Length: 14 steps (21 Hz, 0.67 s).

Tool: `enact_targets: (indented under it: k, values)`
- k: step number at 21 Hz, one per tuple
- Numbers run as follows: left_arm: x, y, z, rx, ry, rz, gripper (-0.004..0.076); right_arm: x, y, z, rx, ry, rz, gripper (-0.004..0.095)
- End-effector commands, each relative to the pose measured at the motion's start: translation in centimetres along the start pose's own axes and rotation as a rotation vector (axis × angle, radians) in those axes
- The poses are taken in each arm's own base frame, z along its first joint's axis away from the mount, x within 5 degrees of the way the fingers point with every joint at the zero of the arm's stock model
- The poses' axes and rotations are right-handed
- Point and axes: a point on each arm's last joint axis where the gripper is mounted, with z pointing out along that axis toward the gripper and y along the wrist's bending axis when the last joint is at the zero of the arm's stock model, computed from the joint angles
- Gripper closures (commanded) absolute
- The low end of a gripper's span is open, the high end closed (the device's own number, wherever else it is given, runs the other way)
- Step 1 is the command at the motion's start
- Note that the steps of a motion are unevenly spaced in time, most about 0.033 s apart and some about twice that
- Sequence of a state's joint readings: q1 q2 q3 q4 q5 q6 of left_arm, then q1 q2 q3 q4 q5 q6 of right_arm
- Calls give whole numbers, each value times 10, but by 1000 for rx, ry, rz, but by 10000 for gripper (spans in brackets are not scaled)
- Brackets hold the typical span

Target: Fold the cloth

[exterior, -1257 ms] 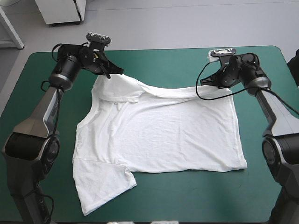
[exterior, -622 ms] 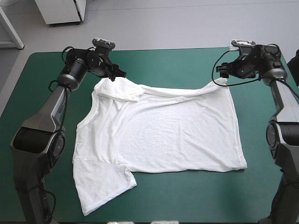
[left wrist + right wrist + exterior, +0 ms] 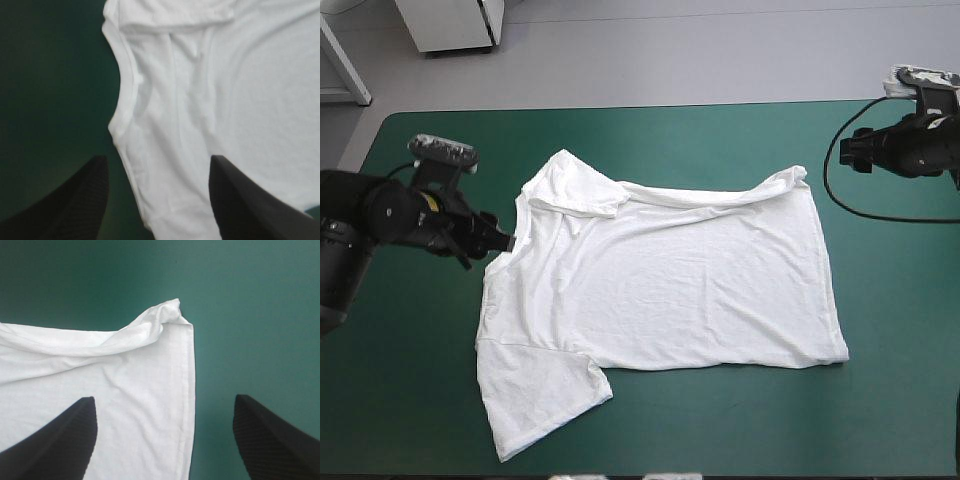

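t-shirt (image 3: 670,290) lies spread, left gripper (image 3: 504,241) seemingly beside it.

Bare teal-green cover (image 3: 720,130) lies open all around the flat T-shirt (image 3: 700,280).

**High view.** The left arm (image 3: 355,235) is cut off by the picture's left edge and the right arm (image 3: 925,145) by its right edge. The fingers of the left gripper (image 3: 502,241) and the right gripper (image 3: 846,152) are too small and dark to tell apart here. The table's (image 3: 740,430) near edge and near corners lie outside the picture. The T-shirt's (image 3: 670,290) far sleeve (image 3: 575,192) is folded over and hides the cloth beneath it.

**Left wrist view.** The T-shirt (image 3: 210,90) runs out of the picture on three sides. The fingers (image 3: 75,205) are cut off at their bases.

**Right wrist view.** Only one corner (image 3: 172,310) of the T-shirt shows; the rest runs out of view.
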<state>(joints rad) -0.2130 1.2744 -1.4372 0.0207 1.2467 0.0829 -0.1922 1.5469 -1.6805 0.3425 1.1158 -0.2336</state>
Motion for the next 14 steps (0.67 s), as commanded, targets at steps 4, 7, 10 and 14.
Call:
enact_targets:
  k: [4, 7, 10, 14]
  values:
    - [54, -5, 42, 1, 194, -1, 289, 38, 41, -92, 14, -224, -97, 196]
    - [61, -6, 78, 2, 276, -14, 289, 60, 68, -101, 5, -191, -214, 196]
    - [60, -3, 112, -25, 381, 2, 289, 76, 90, -100, -19, -94, -304, 197]
    - [56, -3, 152, -41, 413, -30, 288, 80, 104, -99, -33, -86, -387, 197]
